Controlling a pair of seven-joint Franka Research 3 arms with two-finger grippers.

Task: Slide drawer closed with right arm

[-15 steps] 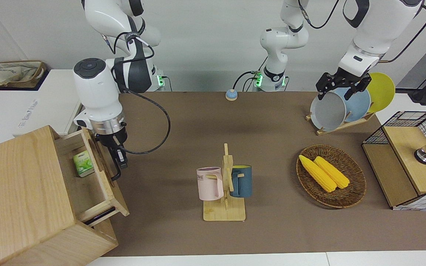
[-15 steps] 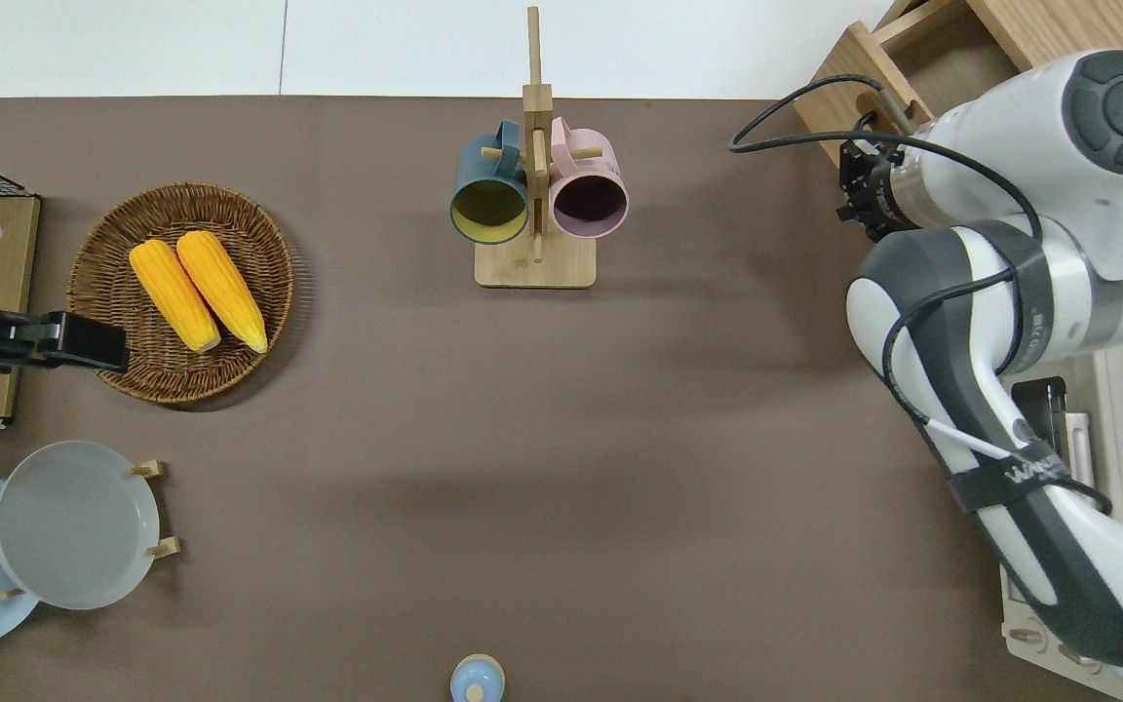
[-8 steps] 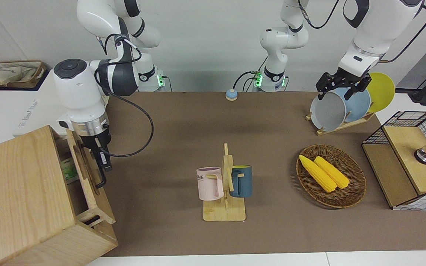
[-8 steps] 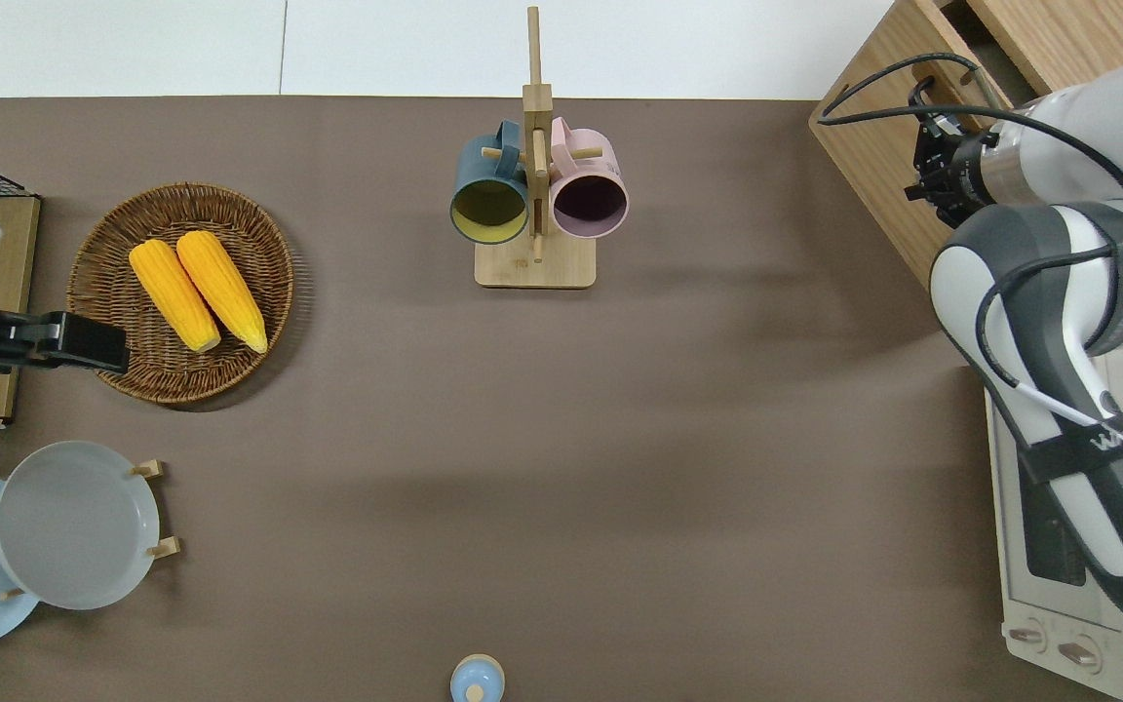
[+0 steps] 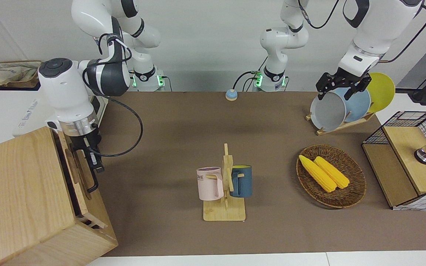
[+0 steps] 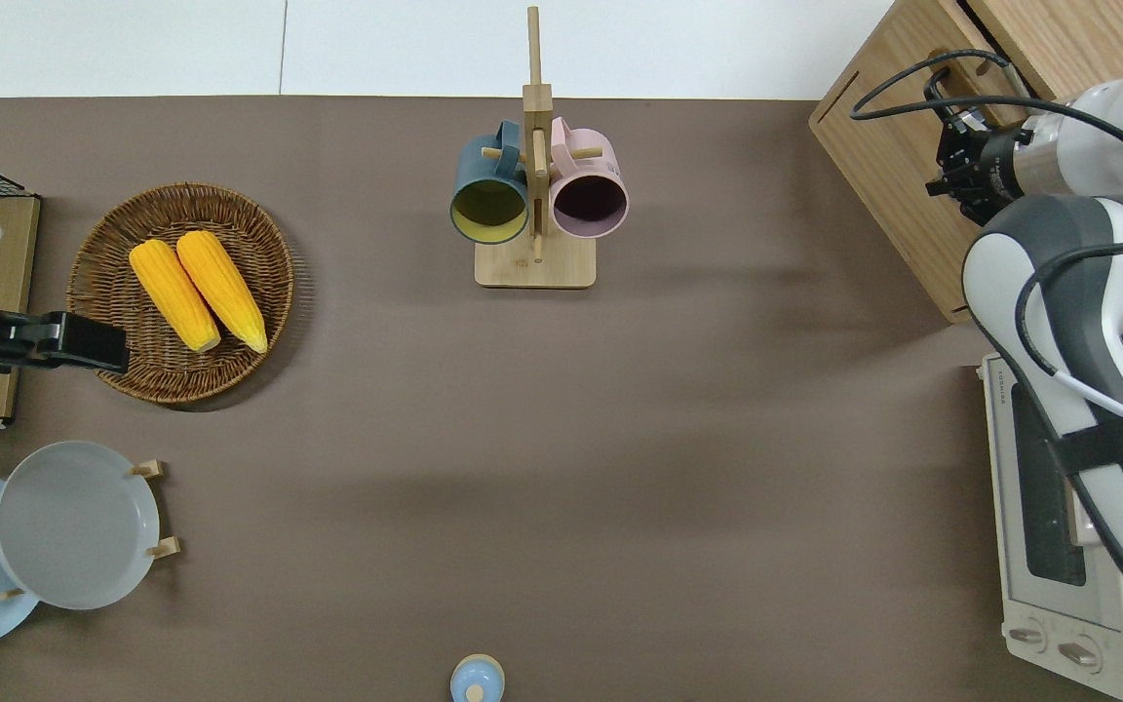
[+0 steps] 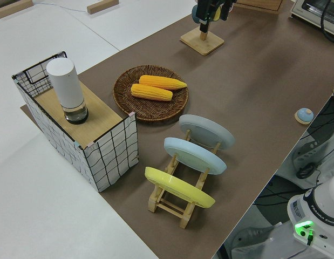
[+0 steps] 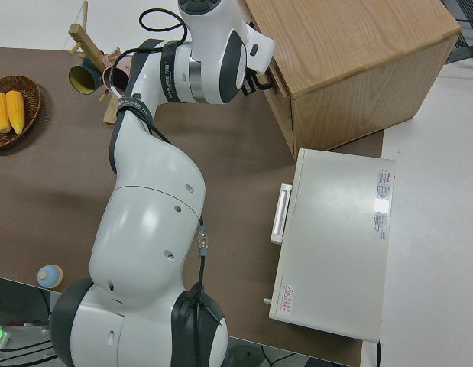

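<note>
The right claw (image 5: pixel 94 157) presses against the drawer (image 5: pixel 81 173) beside its handle (image 5: pixel 94 176); finger state unclear. The drawer sits nearly flush in the cabinet (image 5: pixel 20 192). The left arm is parked.

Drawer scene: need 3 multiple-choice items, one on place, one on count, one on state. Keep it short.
1. Where is the right gripper?
A. at the drawer front, by its black loop handle
B. over the wicker basket
C. over the mug rack

2. How many corn cobs lie in the wicker basket?
A. one
B. two
C. three

3. What state is the drawer in?
A. pulled fully out
B. lifted out of the cabinet
C. nearly shut, a thin dark gap left against the cabinet

Answers: 1 A, the front view shows the gripper at the drawer's front panel. 2 B, two yellow cobs lie side by side. 3 C, only a narrow slit shows beside the front panel.
</note>
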